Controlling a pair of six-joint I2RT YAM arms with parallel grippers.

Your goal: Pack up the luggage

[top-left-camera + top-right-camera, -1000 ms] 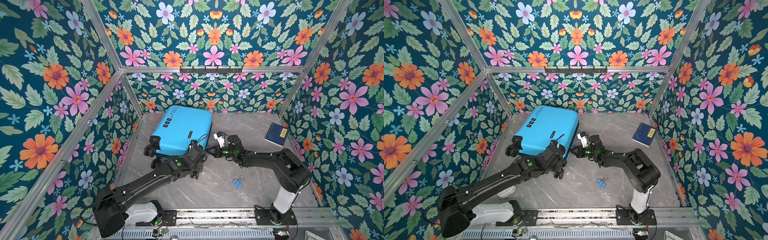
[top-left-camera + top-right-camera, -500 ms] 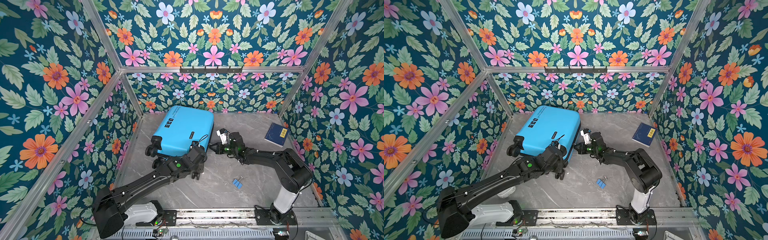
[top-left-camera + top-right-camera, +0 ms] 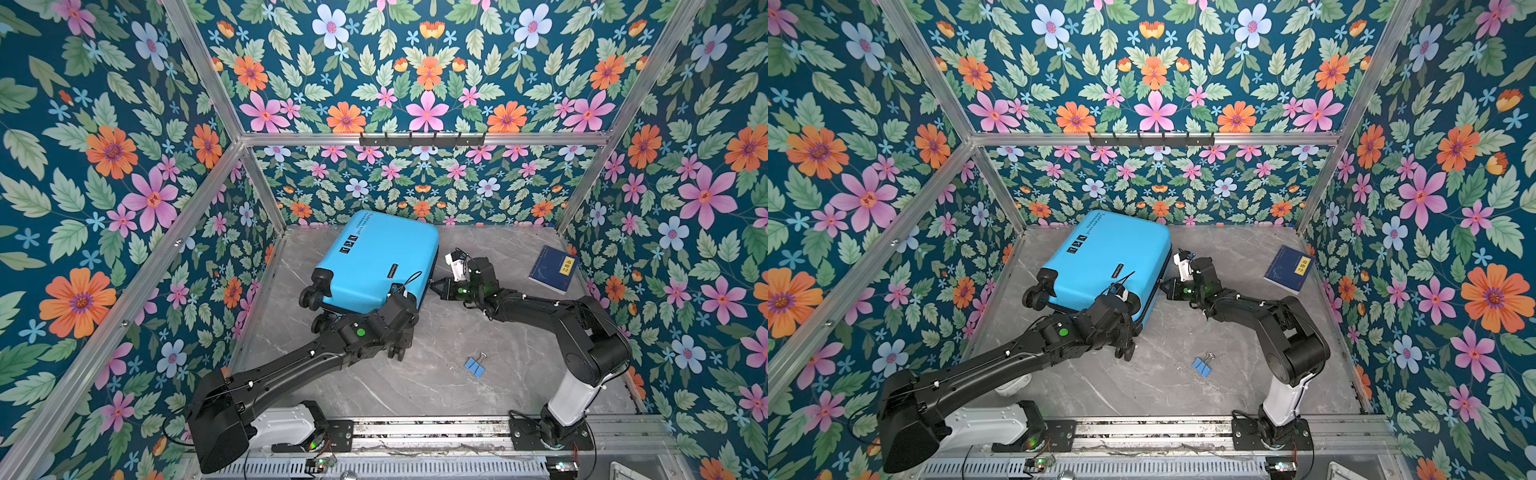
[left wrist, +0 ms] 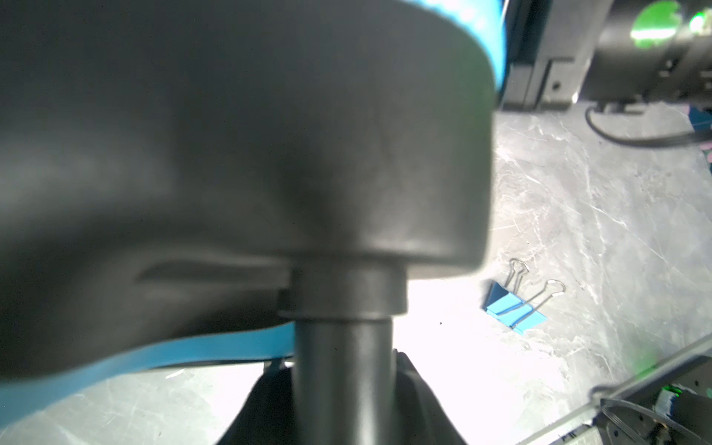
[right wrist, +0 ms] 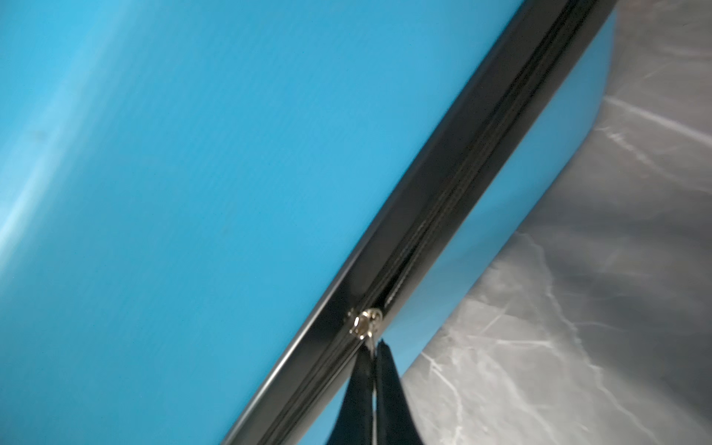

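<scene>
The luggage [image 3: 382, 257] has turned a little since a second ago. Its far end now sits more to the right. The right tool [image 3: 436, 286] has slid a short way along the right side, away from the near corner. The left tool [image 4: 343, 389] has moved along with the corner it holds. The book [image 3: 555, 268] and the blue clip [image 3: 475, 365] lie where they were.

The blue luggage lies flat on the grey tabletop [image 3: 519, 332] with its lid down. It is near the back, a bit to the left, and sits at a slant with its wheels toward the front.

The left arm [image 3: 291, 365] is stretched long and low. It runs from the front left up to the near right corner of the luggage. In the left wrist view its tool is closed round the black wheel stem [image 4: 343, 354], with a finger [image 4: 266, 408] on each side. One wheel [image 3: 397, 353] shows just in front of that tool in both top views.

The right arm [image 3: 582, 332] stands up from the front right and bends hard at the elbow. Its front part lies low and points left at the side of the luggage. In the right wrist view its tool is pinched tight on the silver zip pull [image 5: 365, 320]. The pull sits on the black zip band [image 5: 462, 173] between the two blue halves.
</scene>
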